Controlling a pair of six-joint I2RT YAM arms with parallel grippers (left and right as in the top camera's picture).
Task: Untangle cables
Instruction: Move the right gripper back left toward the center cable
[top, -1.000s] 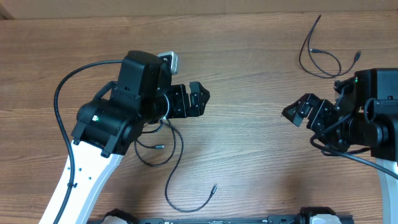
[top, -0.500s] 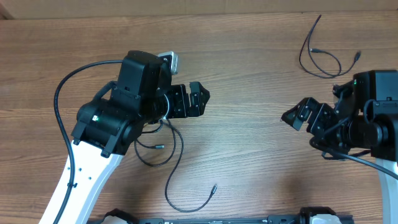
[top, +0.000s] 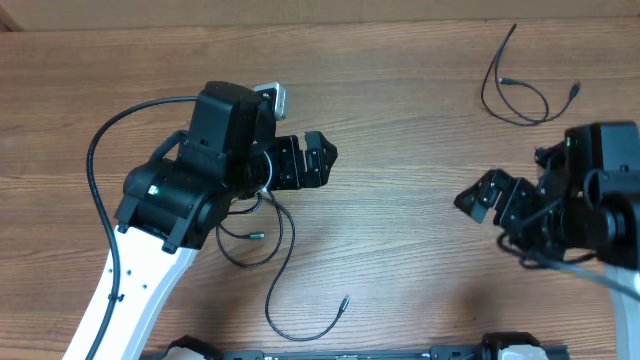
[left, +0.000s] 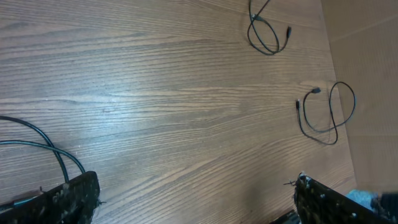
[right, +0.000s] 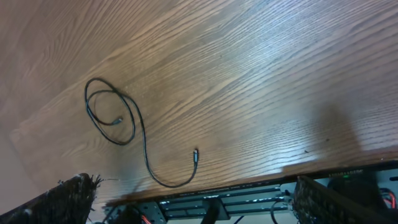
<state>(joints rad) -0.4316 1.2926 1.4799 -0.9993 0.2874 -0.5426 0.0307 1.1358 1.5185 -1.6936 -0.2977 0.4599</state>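
One thin black cable (top: 272, 238) lies in loose loops just in front of my left arm, its tail curling to a small plug (top: 343, 302) near the table's front edge. The right wrist view shows the same cable (right: 118, 115) and plug (right: 196, 152). More thin cable (top: 515, 95) lies looped at the far right corner; the left wrist view shows two separate loops there (left: 268, 34) (left: 326, 115). My left gripper (top: 322, 160) (left: 198, 183) is open over bare wood. My right gripper (top: 484, 198) (right: 193, 186) is open too, holding nothing.
The left arm's own thick black cable (top: 95, 150) arcs out to the left. A metal rail (right: 249, 199) runs below the table's front edge. The wooden table (top: 400, 130) ends at a far edge just behind the corner loops.
My right arm has shifted slightly toward the table's front edge. The left arm and the cables have not moved.
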